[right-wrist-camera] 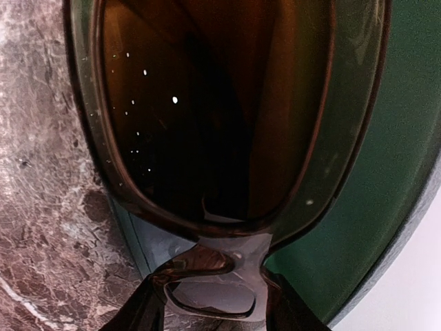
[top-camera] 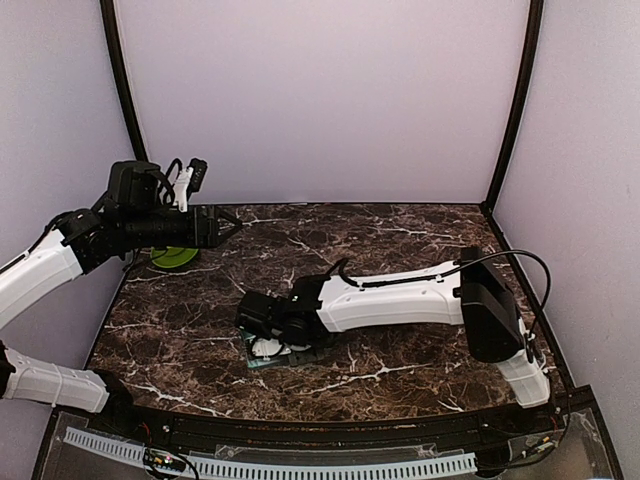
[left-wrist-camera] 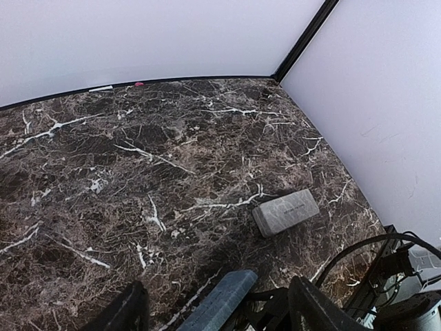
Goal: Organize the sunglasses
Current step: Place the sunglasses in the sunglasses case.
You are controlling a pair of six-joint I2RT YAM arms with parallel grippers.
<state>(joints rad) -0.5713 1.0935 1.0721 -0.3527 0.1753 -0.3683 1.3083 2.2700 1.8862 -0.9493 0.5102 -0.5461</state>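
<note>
Placement of brown-lensed sunglasses [right-wrist-camera: 207,124] into a green-lined case [right-wrist-camera: 389,172]. Right tool [top-camera: 260,320], partly closed on the bridge, holds the pair low over the open case, toward the front left of the surface [top-camera: 400,240]. Left tool [top-camera: 228,222] hangs raised at the left, jaws wide, holding nothing. Next move, by judgement: lower the pair flat onto the lining, then release without snagging the frame.
</note>
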